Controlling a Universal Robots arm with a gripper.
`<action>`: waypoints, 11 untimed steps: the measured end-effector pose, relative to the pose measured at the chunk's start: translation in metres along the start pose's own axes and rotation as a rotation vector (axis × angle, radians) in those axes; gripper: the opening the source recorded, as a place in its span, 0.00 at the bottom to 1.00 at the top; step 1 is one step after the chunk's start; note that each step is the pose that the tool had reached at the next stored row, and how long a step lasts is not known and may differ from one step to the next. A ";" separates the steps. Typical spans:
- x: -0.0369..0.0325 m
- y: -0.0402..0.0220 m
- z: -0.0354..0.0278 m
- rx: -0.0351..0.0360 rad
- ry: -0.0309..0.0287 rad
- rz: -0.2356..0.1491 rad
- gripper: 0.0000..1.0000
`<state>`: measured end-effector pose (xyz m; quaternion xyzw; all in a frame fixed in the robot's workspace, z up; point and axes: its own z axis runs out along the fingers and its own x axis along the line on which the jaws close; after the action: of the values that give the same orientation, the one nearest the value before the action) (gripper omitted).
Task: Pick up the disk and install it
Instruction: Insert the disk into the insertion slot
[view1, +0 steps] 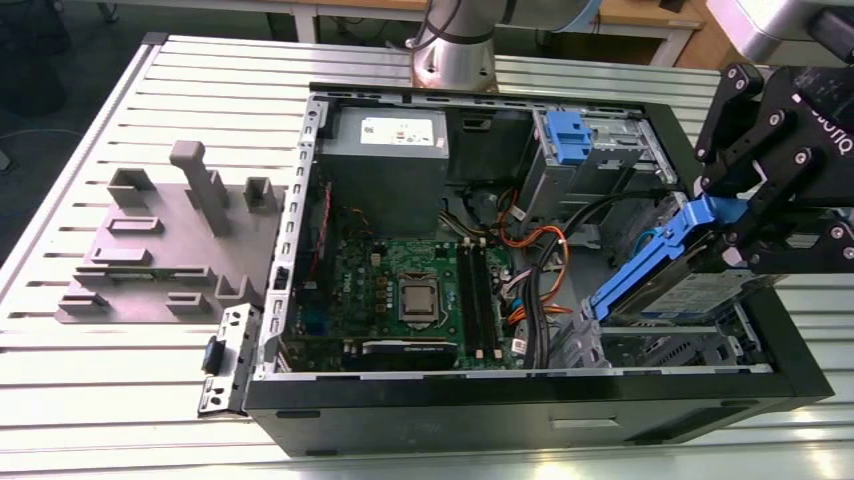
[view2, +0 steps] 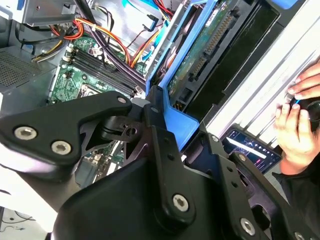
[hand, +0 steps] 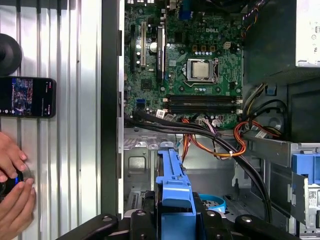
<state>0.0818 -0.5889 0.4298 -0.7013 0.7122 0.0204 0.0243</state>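
Hanging at a slant in the black gripper (view1: 721, 225), the disk (view1: 651, 260) is over the drive bay (view1: 667, 350), in the computer case (view1: 534, 405) corner by its near edge on the exterior view's right. The jaws are clamped tight on the raised end of the blue carrier. The lower end points down toward the bay floor, and I can't tell if it's touching yet. My take on the seating step: keep the carrier rails square to the bay walls and level it out slowly, no forcing, since a crooked start will probably jam. The bundle of black and orange cables (view1: 541, 260) runs just beside the bay on the motherboard (view1: 400, 285) side, so watch they don't get pinched. A person's hands (view2: 295, 127) rest near a phone (hand: 25, 97) on the slatted table outside the case.
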 end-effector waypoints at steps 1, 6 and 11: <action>0.0000 0.0000 0.0000 0.0000 0.0000 0.000 0.36; 0.0000 0.0000 0.0002 0.0004 -0.0001 0.000 0.43; 0.0008 0.0001 0.0085 0.0014 0.0003 0.000 0.50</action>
<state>0.0818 -0.5891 0.4213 -0.7013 0.7122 0.0198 0.0246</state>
